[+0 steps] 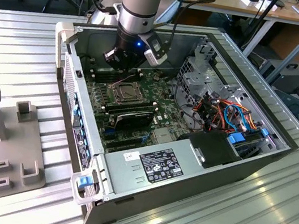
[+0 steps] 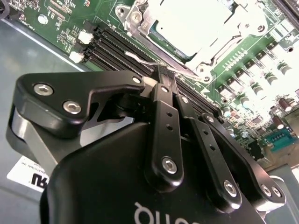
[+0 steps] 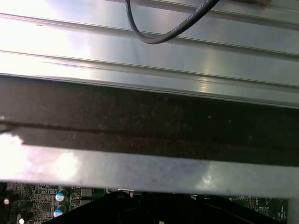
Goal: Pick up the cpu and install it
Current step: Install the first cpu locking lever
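The cpu point(image 2: 196, 21) shows as a pale square face lying flat in the motherboard socket, with the metal socket frame point(image 2: 140, 23) around it. In the exterior view the cpu point(image 1: 124, 91) sits mid-board inside the open computer case point(image 1: 78, 129). My gripper point(image 2: 163, 77) hangs just beside the socket, over the memory slots point(image 2: 112, 44), and its two black fingers point(image 2: 163, 130) meet at the tips. A thin wire lever point(image 2: 140, 59) runs right at the fingertips; whether they pinch it I cannot tell. From the exterior view my gripper point(image 1: 125, 61) is at the board's far side.
Long black modules point(image 1: 132, 115) stand just in front of the socket. A power supply point(image 1: 158, 162) fills the case's near corner, with coloured cables point(image 1: 224, 110) and a drive cage point(image 1: 201, 75) towards the exterior view's right. A grey fixture point(image 1: 1, 139) lies outside the case. The case wall point(image 3: 149, 121) is close.
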Controlling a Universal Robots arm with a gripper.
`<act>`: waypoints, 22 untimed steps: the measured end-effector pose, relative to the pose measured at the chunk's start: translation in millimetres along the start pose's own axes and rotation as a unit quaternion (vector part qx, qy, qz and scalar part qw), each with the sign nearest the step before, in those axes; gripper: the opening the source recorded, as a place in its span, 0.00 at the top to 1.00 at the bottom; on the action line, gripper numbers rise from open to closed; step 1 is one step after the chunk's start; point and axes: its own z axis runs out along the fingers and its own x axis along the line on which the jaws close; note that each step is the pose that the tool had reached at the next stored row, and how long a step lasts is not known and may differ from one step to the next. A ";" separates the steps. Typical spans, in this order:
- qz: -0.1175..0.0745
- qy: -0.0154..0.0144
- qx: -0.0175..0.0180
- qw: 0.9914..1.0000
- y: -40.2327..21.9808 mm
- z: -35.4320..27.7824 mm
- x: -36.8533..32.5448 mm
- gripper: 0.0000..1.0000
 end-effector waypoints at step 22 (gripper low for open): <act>0.002 0.001 0.000 1.000 -4.0 3.0 -9.9 0.89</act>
